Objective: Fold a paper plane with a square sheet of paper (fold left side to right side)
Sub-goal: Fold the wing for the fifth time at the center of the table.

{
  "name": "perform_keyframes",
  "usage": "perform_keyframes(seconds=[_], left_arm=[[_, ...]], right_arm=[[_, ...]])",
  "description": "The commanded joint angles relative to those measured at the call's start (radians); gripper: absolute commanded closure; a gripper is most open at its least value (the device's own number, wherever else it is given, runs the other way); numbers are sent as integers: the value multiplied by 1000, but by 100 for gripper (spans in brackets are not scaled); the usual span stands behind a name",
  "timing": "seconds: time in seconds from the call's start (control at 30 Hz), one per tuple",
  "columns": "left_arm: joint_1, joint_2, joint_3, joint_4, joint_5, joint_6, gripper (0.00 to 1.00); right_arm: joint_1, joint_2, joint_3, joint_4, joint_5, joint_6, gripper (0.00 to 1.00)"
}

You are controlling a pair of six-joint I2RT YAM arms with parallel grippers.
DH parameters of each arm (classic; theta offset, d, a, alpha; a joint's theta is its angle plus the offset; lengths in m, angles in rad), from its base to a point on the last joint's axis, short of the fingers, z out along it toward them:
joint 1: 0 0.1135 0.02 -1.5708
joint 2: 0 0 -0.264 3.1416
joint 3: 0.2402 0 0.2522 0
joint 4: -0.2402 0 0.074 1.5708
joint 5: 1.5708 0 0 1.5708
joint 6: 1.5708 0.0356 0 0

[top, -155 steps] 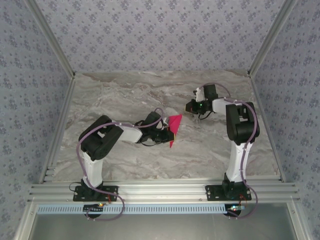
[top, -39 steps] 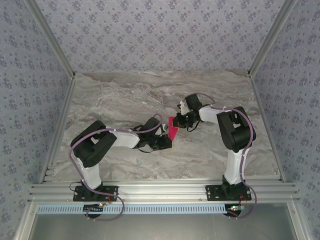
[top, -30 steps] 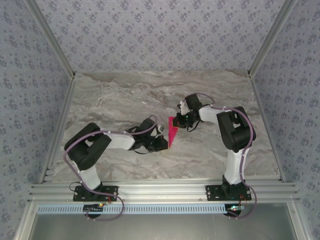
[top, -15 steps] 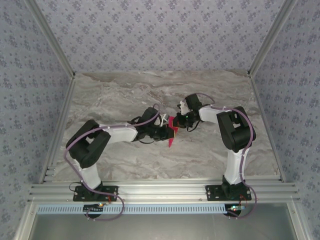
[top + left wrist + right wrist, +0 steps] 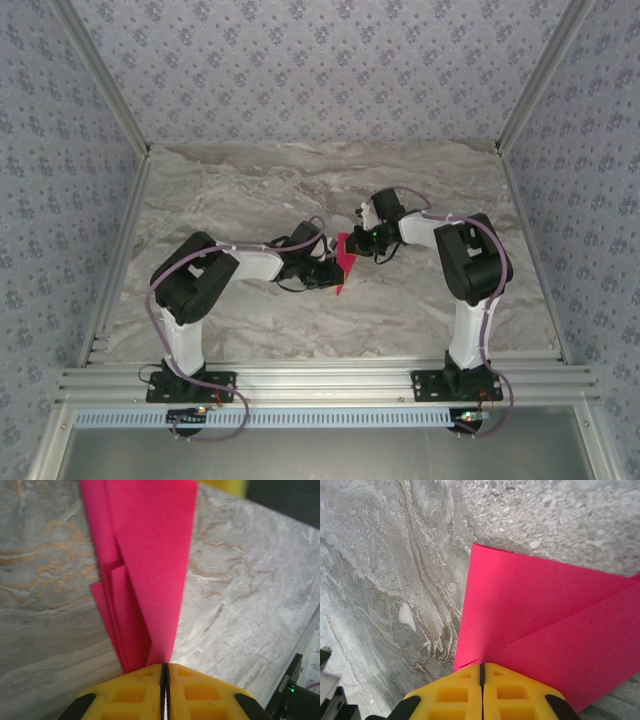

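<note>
Overhead, the bright magenta-pink folded paper sheet (image 5: 344,262) is located near mid-table, above the grey marble-patterned tabletop (image 5: 250,190). It forms a narrow shape tapering toward the near edge. The left gripper (image 5: 330,273) meets it from the left, and the right gripper (image 5: 358,243) meets its far end from the right.

Left wrist view: the yellow fingers (image 5: 125,695) are clamped together on the paper's narrow end, and layered, creased flaps extend away from them.

Right wrist view: the yellow fingers (image 5: 520,690) are pressed together, pinching the paper's edge beside a diagonal fold line.
</note>
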Motion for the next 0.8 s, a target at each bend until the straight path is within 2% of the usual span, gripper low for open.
perform_keyframes(seconds=[0.0,0.23,0.37,0.53,0.77], left_arm=[[4,24,-32,-39,-38,16,91],[3,33,-53,-28,-53,5,93],[4,32,-54,-28,-58,7,94],[4,30,-54,-33,-60,7,94],[4,28,-59,-38,-59,3,95]], right_arm=[[-24,-70,-43,43,21,31,92],[-30,-206,-139,53,27,16,91],[-3,-244,-206,97,-11,35,93],[47,-200,-221,146,-13,62,93],[55,-108,-182,148,-3,43,93]])
